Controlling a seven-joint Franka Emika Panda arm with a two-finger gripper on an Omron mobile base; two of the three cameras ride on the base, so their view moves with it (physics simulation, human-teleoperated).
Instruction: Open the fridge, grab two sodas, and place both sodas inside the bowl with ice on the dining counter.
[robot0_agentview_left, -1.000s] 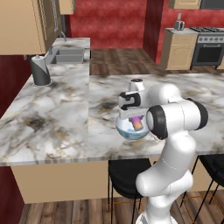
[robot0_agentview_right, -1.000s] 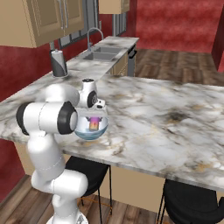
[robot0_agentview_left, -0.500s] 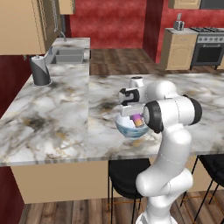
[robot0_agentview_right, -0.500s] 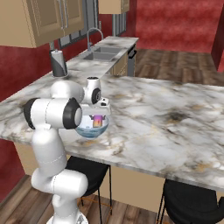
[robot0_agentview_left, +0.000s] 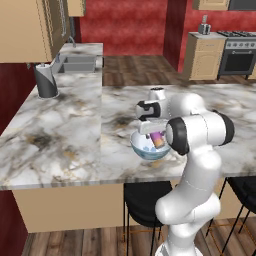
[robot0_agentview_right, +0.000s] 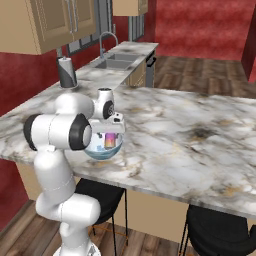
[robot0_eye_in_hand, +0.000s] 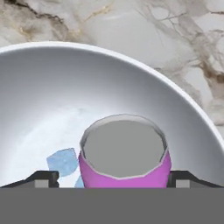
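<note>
Sodas are the matter here, and one of them, the short purple-pink can, leans inside the bowl with its grey top facing the hand camera. The claw hangs directly over the bowl, its two dark tips standing wide on either side of the can, with a clear gap to the can's wall on one side only, so nothing is gripped. From the base cameras the can shows as a pink-orange patch in the bowl, just under the claw.

To finish this release well, I would lift the hand straight up out of the bowl, keeping the tips spread so neither clips the can's rim and tips it, and only swing away once they are above the bowl's edge.

Contents of the bowl: the can near its middle, and pale blue ice beside the can on the bowl floor. A second soda in the bowl I cannot make out; the can may hide it. The bowl sits on the marbled tabletop, near its front edge.
</note>
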